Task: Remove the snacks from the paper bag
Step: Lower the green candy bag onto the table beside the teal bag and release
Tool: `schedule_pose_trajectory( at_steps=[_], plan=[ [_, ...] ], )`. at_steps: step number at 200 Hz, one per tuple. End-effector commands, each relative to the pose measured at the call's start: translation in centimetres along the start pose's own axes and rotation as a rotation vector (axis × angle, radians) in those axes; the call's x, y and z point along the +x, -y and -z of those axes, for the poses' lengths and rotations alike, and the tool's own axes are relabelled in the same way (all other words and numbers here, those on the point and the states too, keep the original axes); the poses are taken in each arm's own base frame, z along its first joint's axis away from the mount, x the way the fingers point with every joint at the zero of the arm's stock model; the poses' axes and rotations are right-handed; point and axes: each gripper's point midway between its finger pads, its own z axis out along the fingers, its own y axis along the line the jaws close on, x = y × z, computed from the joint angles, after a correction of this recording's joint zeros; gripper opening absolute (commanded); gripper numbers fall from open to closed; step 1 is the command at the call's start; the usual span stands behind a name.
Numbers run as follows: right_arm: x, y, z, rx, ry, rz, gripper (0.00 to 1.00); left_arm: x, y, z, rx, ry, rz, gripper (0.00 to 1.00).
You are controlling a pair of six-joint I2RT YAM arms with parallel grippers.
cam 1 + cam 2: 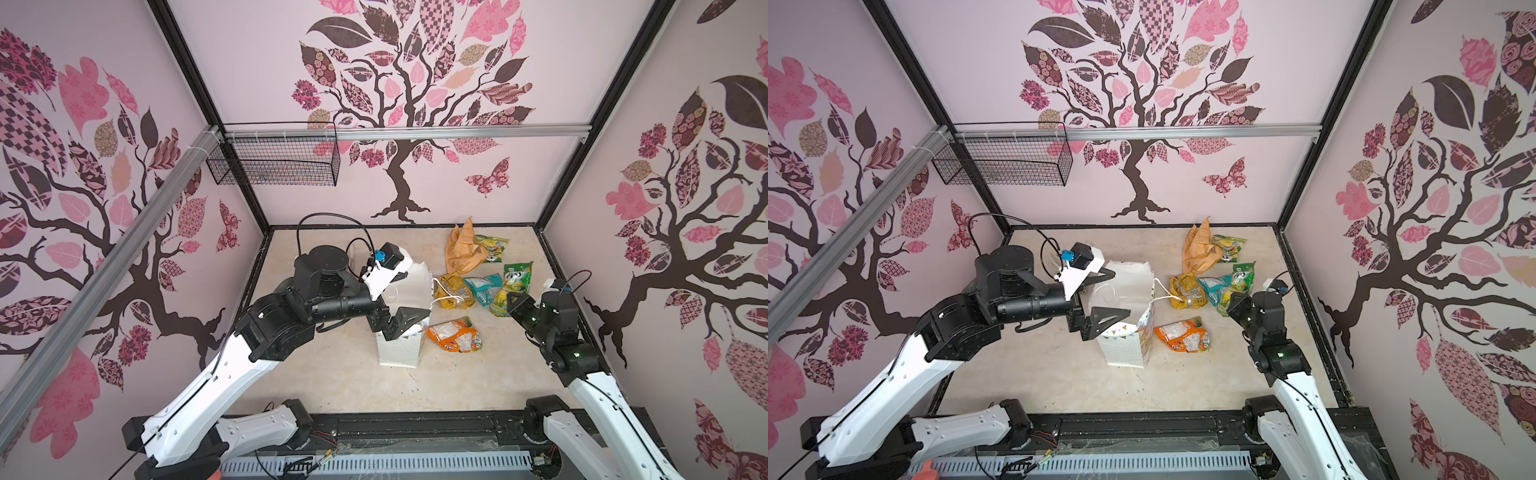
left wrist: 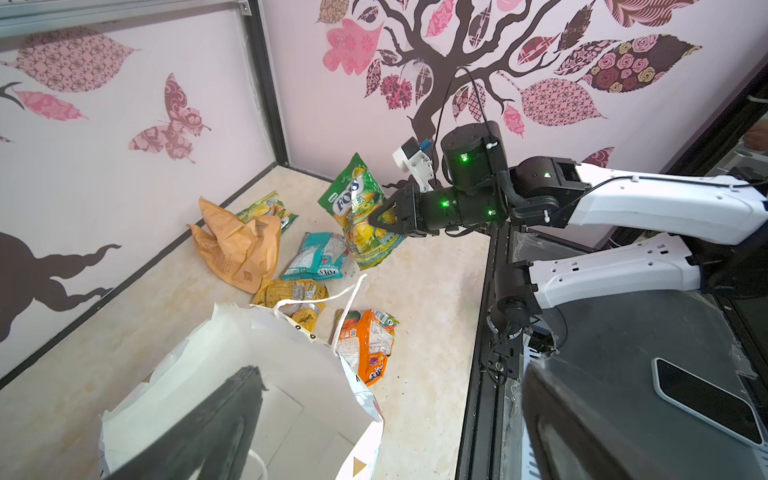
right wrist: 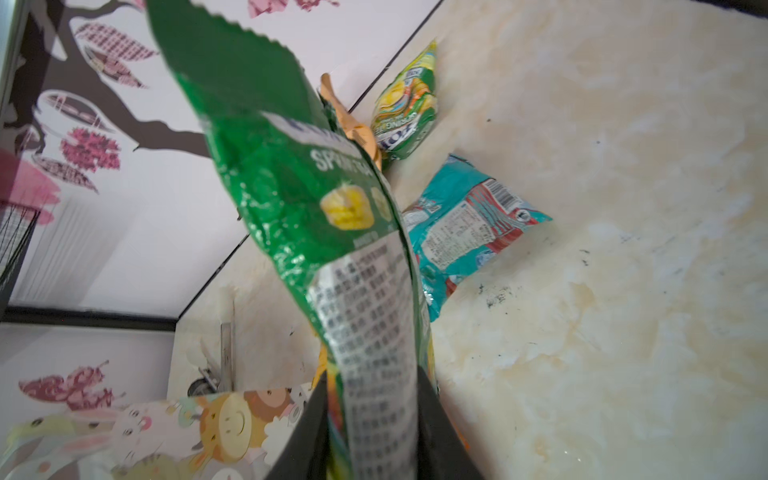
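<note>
Right fingers (image 2: 388,206) are closed on the mid-section of one green-and-yellow packet (image 2: 357,199), right of centre in both top views, just beside the teal packet (image 1: 484,289). Its long axis runs near upright, lower edge well above the tabletop (image 1: 353,386). The set-down spot lies directly below, so the right arm is the nearer. Left fingers (image 2: 216,424) are spread wide, above the mouth of the paper bag (image 1: 401,353) at centre frame. Bag floor appears bare.
</note>
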Motion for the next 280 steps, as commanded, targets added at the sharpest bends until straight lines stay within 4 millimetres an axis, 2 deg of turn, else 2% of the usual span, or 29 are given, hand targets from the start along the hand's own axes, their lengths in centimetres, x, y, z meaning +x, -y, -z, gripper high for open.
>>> schedule_pose_trajectory(
  at_steps=[1,62,103,125,156,171,218,227,249,280],
  plan=[
    [0.2,-0.1,-0.7,-0.106,-0.032,-0.194,0.02,0.7,0.0,-0.5,0.002,-0.018,-0.006,0.99],
    [3.2,2.9,-3.6,-0.132,-0.077,-0.377,0.02,1.3,-0.1,-1.0,0.001,-0.039,0.000,0.98],
    [4.6,5.2,-4.2,-0.105,-0.067,-0.424,0.04,1.3,-0.2,-0.9,-0.007,-0.038,-0.006,0.99],
    [5.5,5.9,-4.1,-0.086,-0.087,-0.424,0.22,1.3,-0.2,-0.9,-0.008,-0.037,-0.009,0.99],
    [6.5,7.2,-3.6,-0.037,-0.104,-0.417,0.57,1.1,-0.2,-1.2,-0.001,-0.030,-0.007,0.98],
    [6.9,7.9,-3.3,-0.006,-0.111,-0.404,0.67,0.8,-0.1,-1.2,-0.001,-0.021,-0.005,0.98],
    [7.7,9.1,-2.5,0.085,-0.149,-0.333,0.89,0.5,0.0,-0.9,-0.003,-0.006,-0.007,0.98],
    [7.8,9.4,-2.3,0.111,-0.163,-0.318,0.99,0.4,0.0,-0.8,-0.003,-0.002,-0.008,0.98],
    [7.5,9.0,-1.8,0.138,-0.181,-0.267,0.99,0.3,-0.5,-0.7,-0.031,-0.003,-0.005,0.98],
    [5.9,8.5,-0.8,0.180,-0.148,-0.237,1.00,-0.4,-1.7,0.0,-0.112,0.011,0.008,0.98]
  ],
)
